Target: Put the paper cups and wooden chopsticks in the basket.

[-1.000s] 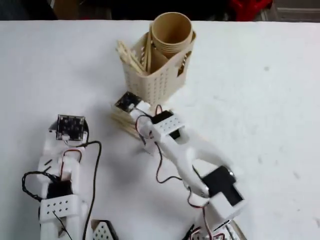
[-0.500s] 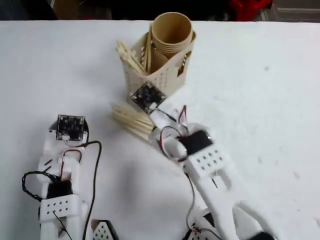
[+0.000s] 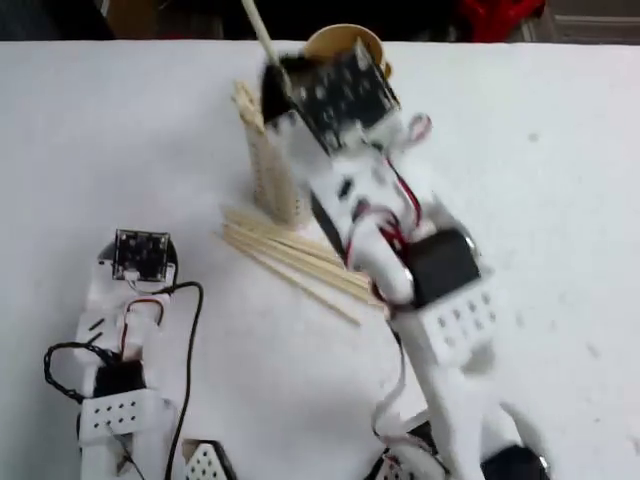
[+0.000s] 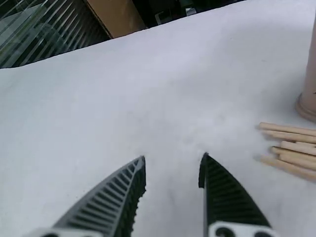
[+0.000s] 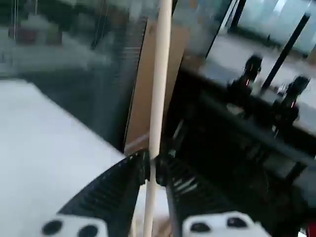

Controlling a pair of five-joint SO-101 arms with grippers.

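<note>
The right gripper (image 5: pixel 153 163) has its two black toothed fingers pressed together on a single pale wooden chopstick (image 5: pixel 160 74). The chopstick stands nearly upright between them and rises well above the fingertips. In the high view this arm is lifted over the cream perforated plastic basket (image 3: pixel 270 175) and covers most of it, and the held chopstick points up past the far edge of the table. The rim of the stack of brown paper cups (image 3: pixel 345 36) shows inside the basket behind the arm. Some wooden sticks (image 3: pixel 245 102) stand in the basket's left part. A bundle of pale wooden chopsticks (image 3: pixel 290 258) lies flat on the white table (image 3: pixel 560 150), just in front of the basket. The left gripper (image 4: pixel 173 158) has its fingers spread apart with nothing between them. It is low over the bare table, near the ends of that bundle.
</note>
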